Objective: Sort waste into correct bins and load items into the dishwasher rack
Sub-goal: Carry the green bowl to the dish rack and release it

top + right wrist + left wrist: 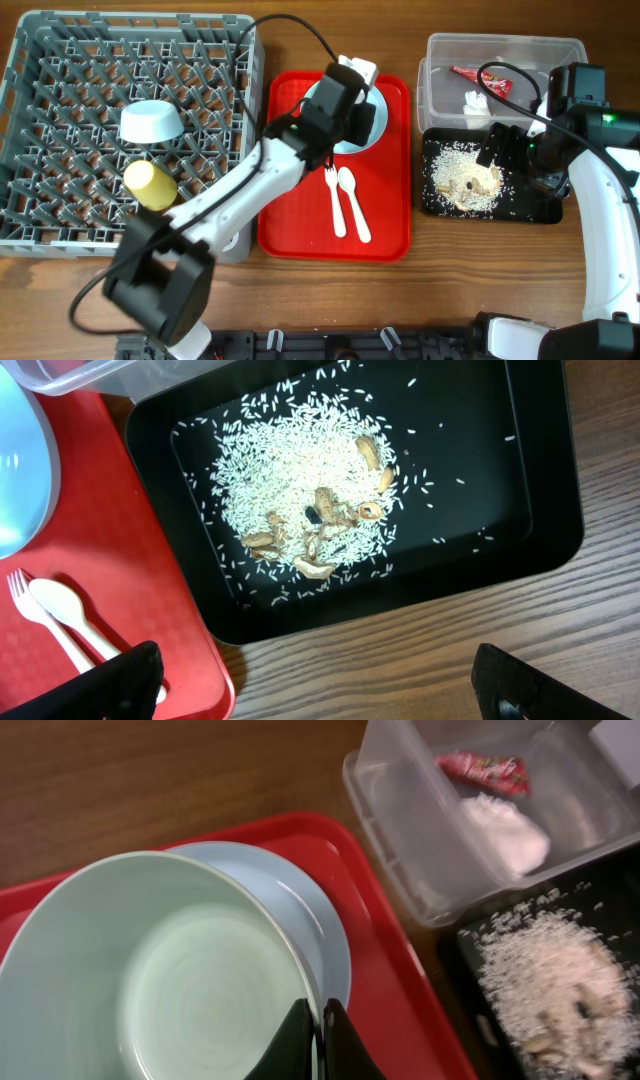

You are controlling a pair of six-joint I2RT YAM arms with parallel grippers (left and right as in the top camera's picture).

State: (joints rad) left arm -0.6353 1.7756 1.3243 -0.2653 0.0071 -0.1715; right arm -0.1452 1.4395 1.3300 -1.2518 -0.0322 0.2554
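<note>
No words or numbers can be read anywhere. The red snack wrapper [483,770] inside the clear tub [400,850] has small white marks, but they are too blurry to read.

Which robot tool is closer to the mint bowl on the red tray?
Left. The left tool is pinched on the mint bowl at its rim, over the red tray. The right tool hangs open above the black tray of rice, off to the side.
</note>
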